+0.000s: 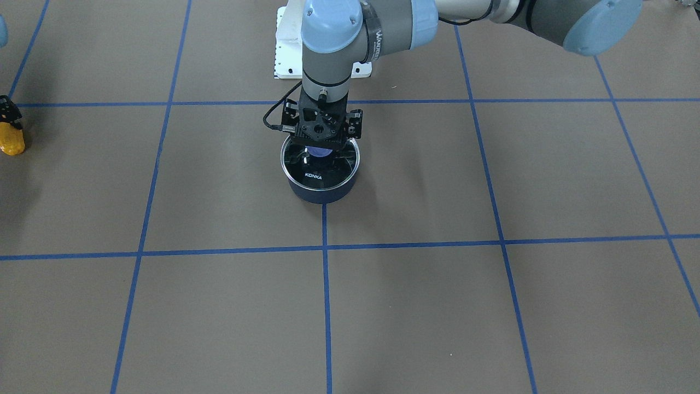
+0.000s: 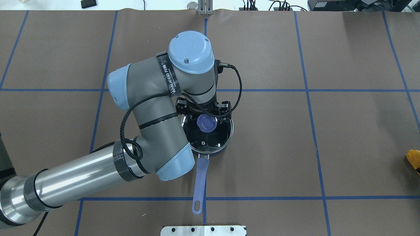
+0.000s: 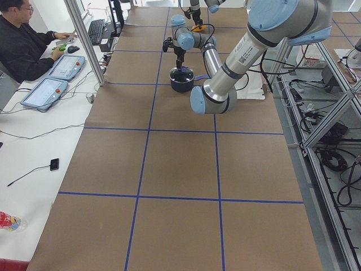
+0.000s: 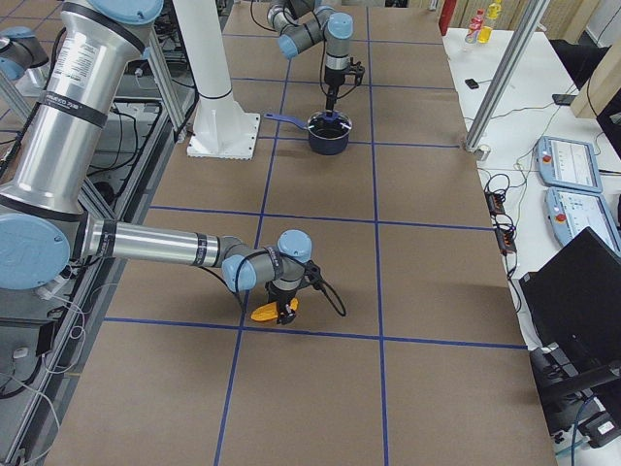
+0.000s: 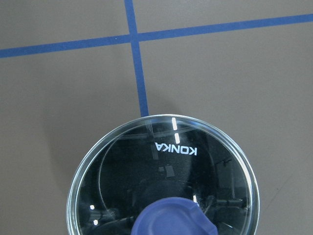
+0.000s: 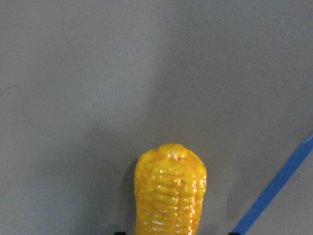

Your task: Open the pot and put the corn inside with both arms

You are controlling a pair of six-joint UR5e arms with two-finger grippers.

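Note:
The dark navy pot (image 2: 210, 151) stands mid-table with its glass lid (image 1: 321, 174) on it and its lavender handle (image 2: 200, 178) pointing at the robot. My left gripper (image 1: 320, 149) is straight down over the lavender knob (image 2: 206, 123). Its fingers are hidden, so I cannot tell if they grip the knob. The lid and knob (image 5: 173, 218) fill the bottom of the left wrist view. The corn (image 6: 169, 193) lies on the table far to my right (image 2: 414, 157). My right gripper (image 4: 287, 309) straddles the corn (image 4: 265, 314). Dark fingertips (image 6: 120, 233) flank it with a gap on each side.
Brown paper with blue tape lines (image 1: 325, 306) covers the table. The white robot base plate (image 1: 287, 49) is behind the pot. An operator (image 3: 22, 45) sits at a side desk with teach pendants (image 3: 45, 93).

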